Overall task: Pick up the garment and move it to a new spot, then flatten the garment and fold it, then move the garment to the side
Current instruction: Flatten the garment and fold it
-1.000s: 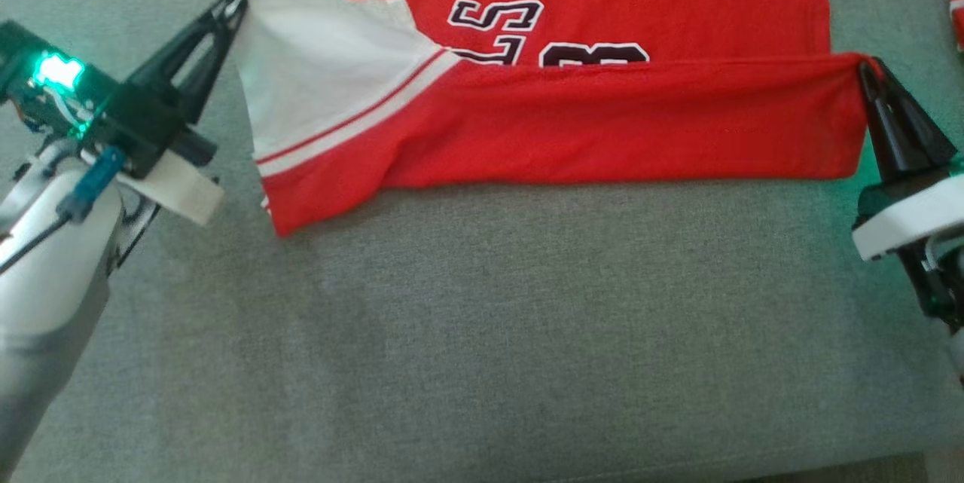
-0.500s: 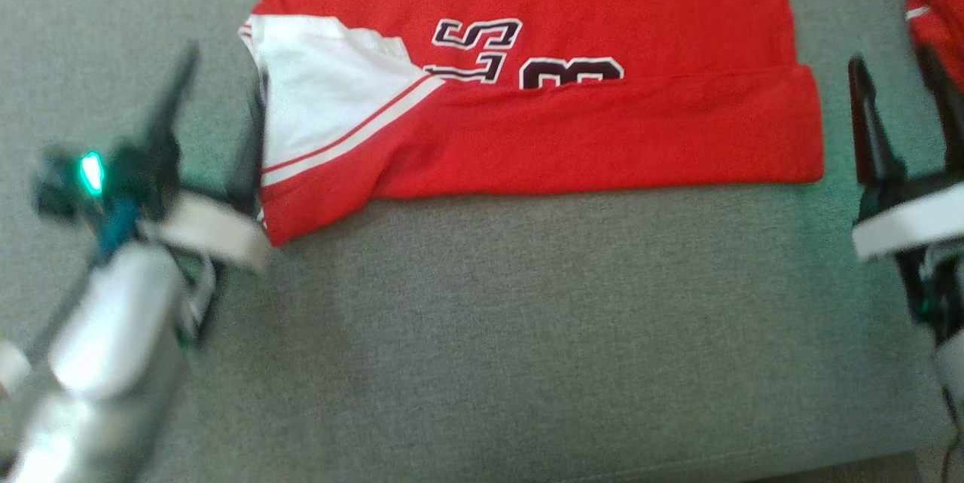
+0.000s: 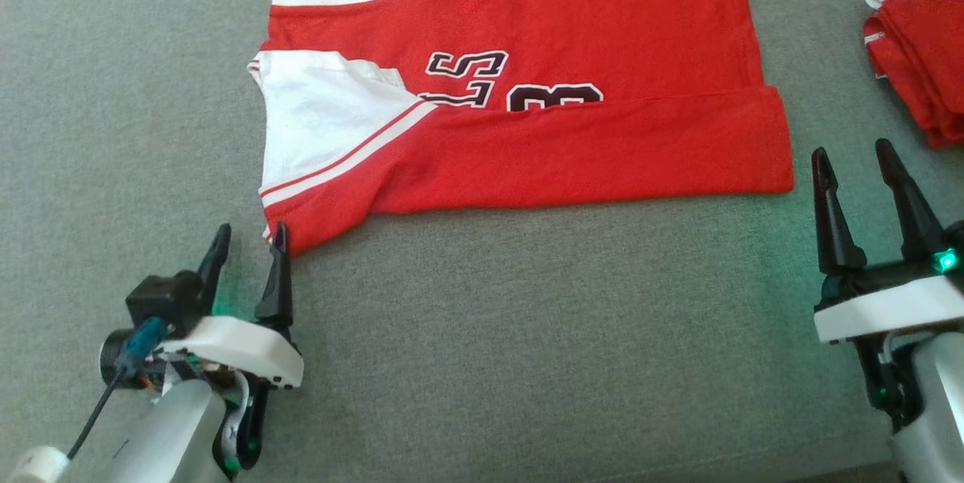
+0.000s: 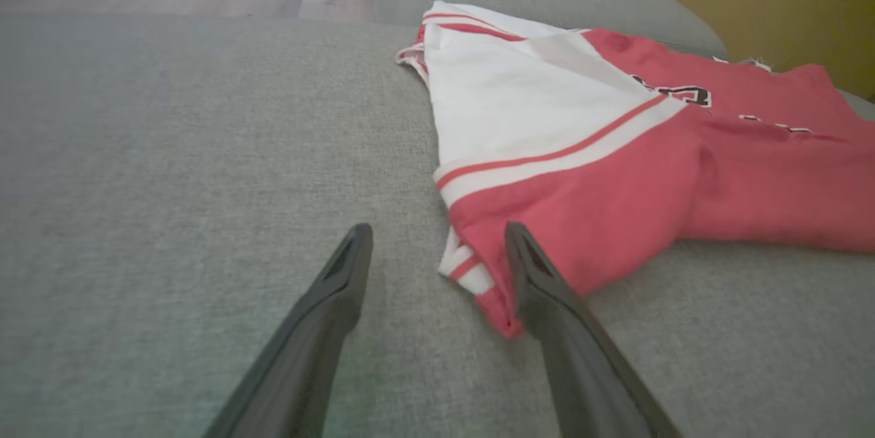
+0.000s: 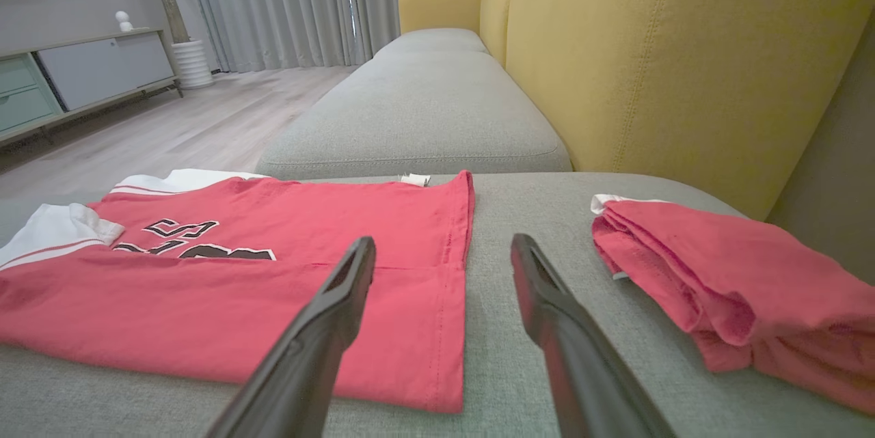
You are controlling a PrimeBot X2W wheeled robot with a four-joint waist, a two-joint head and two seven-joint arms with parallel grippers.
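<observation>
Here left tool (image 3: 252, 230) and right tool (image 3: 851, 150) gape empty; right wrist view adds curtains (image 5: 273, 1).

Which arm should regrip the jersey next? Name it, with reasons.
Left, probably. The left gripper is open with one finger right beside the near corner of the jersey; the right gripper, open too, stands apart from its hem.

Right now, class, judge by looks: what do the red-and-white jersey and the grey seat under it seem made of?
Jersey: soft matte knit cloth, perhaps cotton or polyester; it lies limp, folds flat, and has stitched hems.
Seat: coarse woven upholstery, matte heathered grey; the weave grain shows close up.
</observation>
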